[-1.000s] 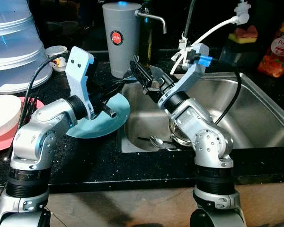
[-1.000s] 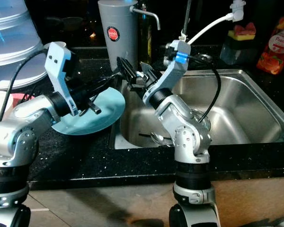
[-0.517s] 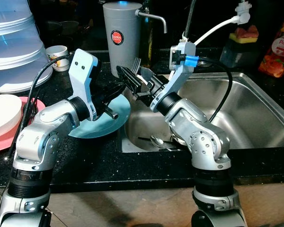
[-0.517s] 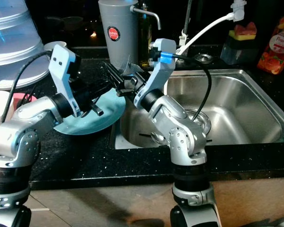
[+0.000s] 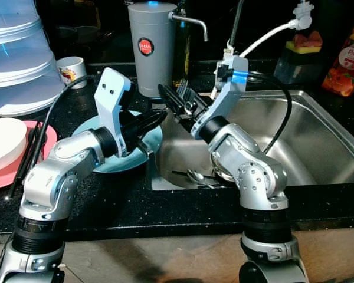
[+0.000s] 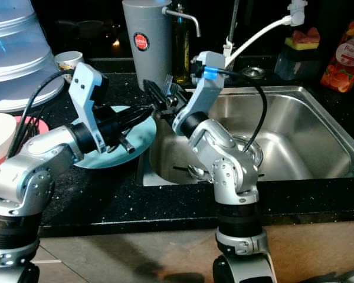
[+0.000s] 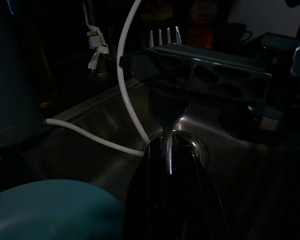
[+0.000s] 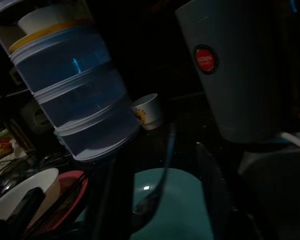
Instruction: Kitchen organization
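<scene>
Two grippers meet above sink's left rim | right gripper (image 5: 176, 97) clenched on silver metal fork (image 5: 183, 88), tines up | left gripper (image 5: 156, 119) pinches fork's handle over round teal plate (image 5: 93, 125)

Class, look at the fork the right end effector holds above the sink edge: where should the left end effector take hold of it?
Take the bare handle end. The right end effector clamps the fork just below its tines, so only the handle is free. It points at the left end effector, so come in from the robot's left, along the handle.
</scene>
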Robot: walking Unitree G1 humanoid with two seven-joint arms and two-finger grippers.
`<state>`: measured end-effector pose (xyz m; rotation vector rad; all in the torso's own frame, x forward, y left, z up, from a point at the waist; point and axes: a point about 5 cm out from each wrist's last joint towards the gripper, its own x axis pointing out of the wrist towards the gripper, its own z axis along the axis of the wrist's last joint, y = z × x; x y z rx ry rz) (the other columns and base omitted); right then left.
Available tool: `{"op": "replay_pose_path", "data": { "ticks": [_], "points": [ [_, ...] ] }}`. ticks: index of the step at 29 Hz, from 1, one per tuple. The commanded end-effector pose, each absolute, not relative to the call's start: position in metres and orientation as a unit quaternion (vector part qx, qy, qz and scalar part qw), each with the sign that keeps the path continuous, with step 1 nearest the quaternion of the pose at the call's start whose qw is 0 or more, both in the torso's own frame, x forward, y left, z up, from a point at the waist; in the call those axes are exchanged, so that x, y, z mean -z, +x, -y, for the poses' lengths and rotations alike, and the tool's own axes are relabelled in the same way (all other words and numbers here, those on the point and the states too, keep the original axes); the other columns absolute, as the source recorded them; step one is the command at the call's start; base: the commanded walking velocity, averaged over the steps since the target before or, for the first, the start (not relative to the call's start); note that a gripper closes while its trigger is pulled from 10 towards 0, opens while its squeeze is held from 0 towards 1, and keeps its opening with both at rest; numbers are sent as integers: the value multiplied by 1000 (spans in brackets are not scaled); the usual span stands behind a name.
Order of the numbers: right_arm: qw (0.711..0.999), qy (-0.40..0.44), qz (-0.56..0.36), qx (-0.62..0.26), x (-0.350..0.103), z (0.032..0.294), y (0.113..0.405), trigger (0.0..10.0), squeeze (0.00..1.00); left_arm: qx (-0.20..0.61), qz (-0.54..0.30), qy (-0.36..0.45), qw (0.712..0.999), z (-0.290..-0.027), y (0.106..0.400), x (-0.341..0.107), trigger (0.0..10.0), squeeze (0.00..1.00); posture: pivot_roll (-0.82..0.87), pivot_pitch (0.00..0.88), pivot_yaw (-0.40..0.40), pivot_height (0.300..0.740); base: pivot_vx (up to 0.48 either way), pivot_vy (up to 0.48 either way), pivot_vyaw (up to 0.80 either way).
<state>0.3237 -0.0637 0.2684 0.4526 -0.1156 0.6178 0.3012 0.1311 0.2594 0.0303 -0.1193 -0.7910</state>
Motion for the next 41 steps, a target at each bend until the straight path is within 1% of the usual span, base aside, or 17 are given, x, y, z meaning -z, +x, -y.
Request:
{"op": "replay_pose_path", "data": {
  "ticks": [1,29,30,32,33,41],
  "points": [
    [925,226,56,-300,-269,63,325,0,0,391,55,16,918,-130,298,-258,0,0,46,0,1,740,0,0,0],
    [919,247,61,-300,-271,65,326,0,0,391,51,23,919,-129,297,-256,0,0,40,0,2,740,0,0,0],
    [919,247,61,-300,-271,64,326,0,0,387,51,26,920,-130,297,-256,4980,290,40,0,2,740,0,0,0],
    [919,247,61,-300,-271,64,326,0,0,380,51,28,923,-130,298,-256,4980,290,40,0,1,740,0,0,0],
    [919,248,60,-301,-271,64,326,0,0,376,50,23,925,-132,298,-256,10000,1000,39,0,1,740,0,0,0],
    [918,253,62,-298,-272,64,326,0,0,336,45,27,940,-144,303,-255,10000,1000,39,0,-2,740,0,0,0]
  ]
}}
